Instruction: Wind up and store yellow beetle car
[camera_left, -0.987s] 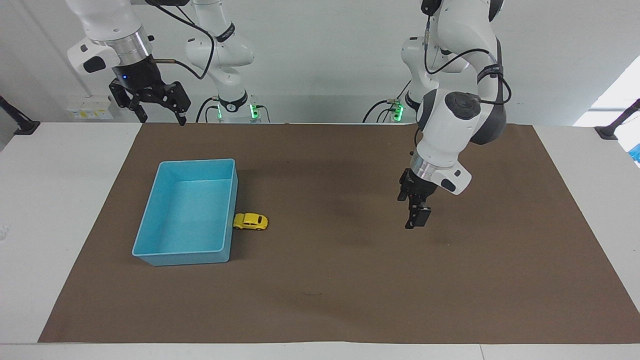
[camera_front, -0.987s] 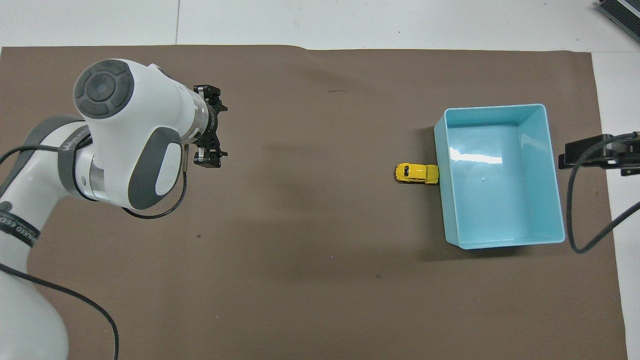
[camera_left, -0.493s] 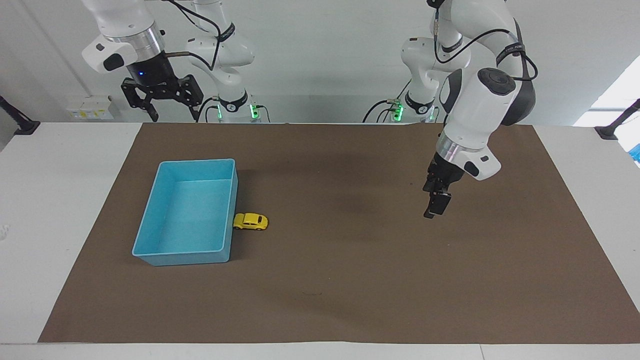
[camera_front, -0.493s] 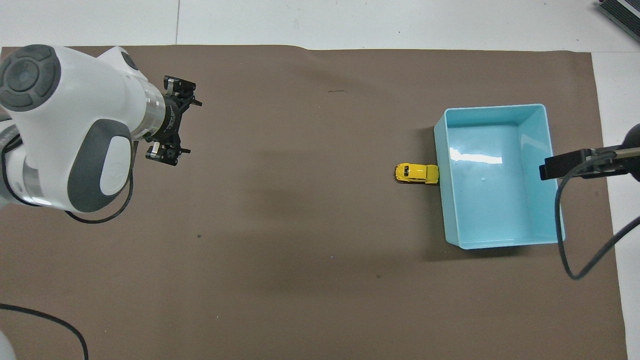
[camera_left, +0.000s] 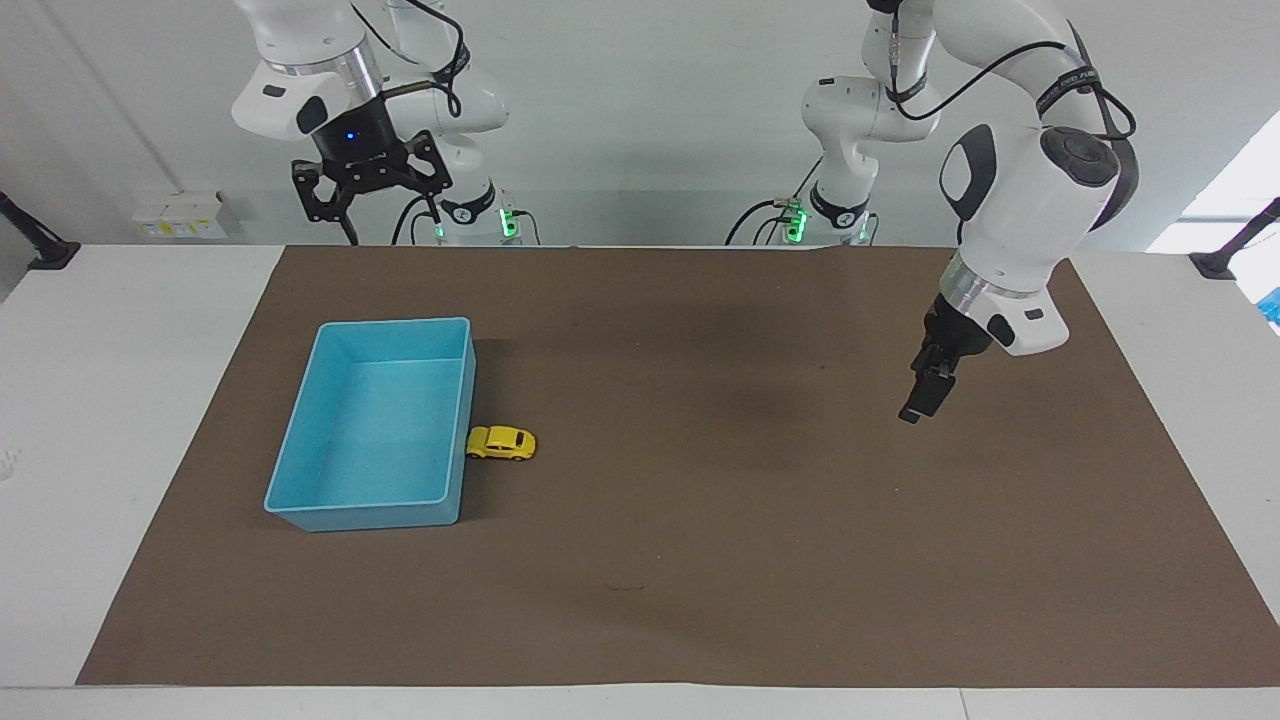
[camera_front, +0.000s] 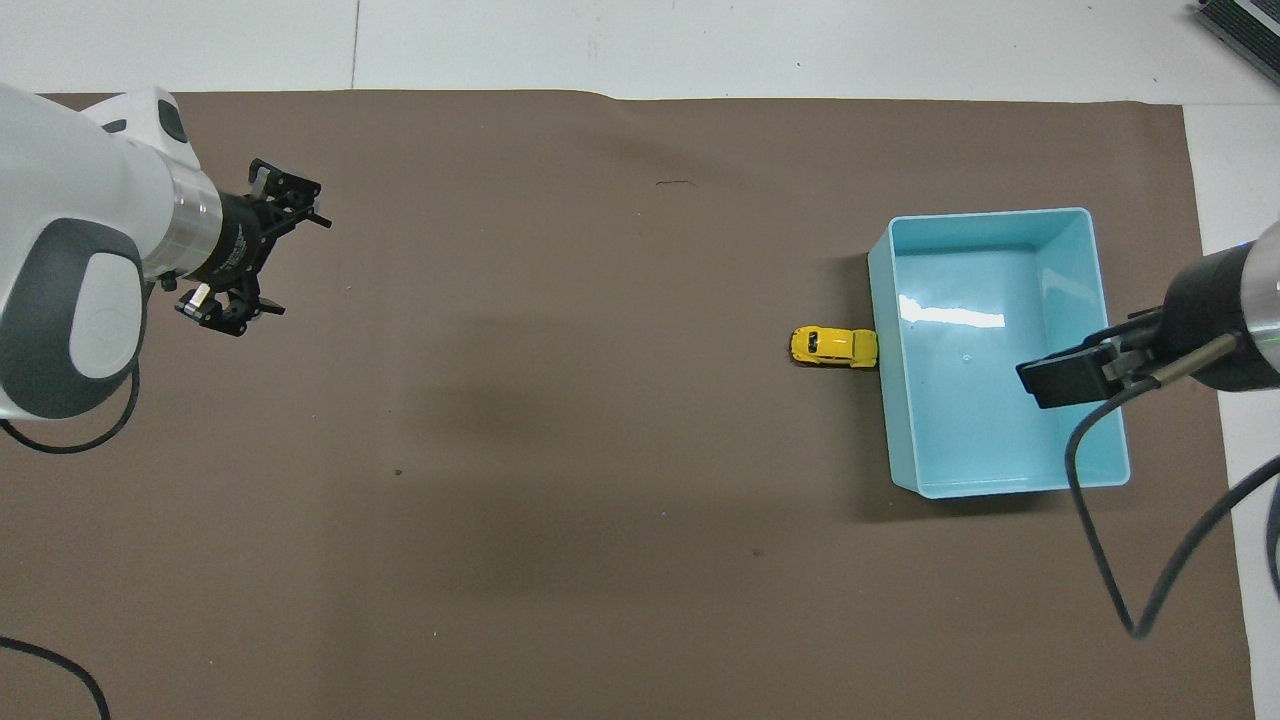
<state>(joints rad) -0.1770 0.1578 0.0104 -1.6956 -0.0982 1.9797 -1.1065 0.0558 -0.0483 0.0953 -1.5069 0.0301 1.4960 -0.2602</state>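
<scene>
The yellow beetle car (camera_left: 501, 442) sits on its wheels on the brown mat (camera_left: 700, 560), one end touching or almost touching the long wall of the light-blue bin (camera_left: 300, 445) on the side that faces the left arm's end of the table. The bin has nothing in it. Parked this tight against the wall, the car looks hard to pinch across its length; a grip across its 2 free sides seems the easier way in, since both are clear of the bin.

Neither arm has anything in hand. The right gripper (camera_left: 381, 205) hangs high over the bin, its 2 fingers spread wide and pointing down. In the overhead view it shows above the bin's interior, and the facing view puts it well above both bin and car. It is the arm on the car's side of the table, so it is probably the one to come down for the pick.

The left gripper (camera_left: 921, 395) hovers over bare mat toward the left arm's end, its fingers also apart and empty, well away from the car, with a broad stretch of mat between them.

Winding has not begun, and the car is not yet stored.
</scene>
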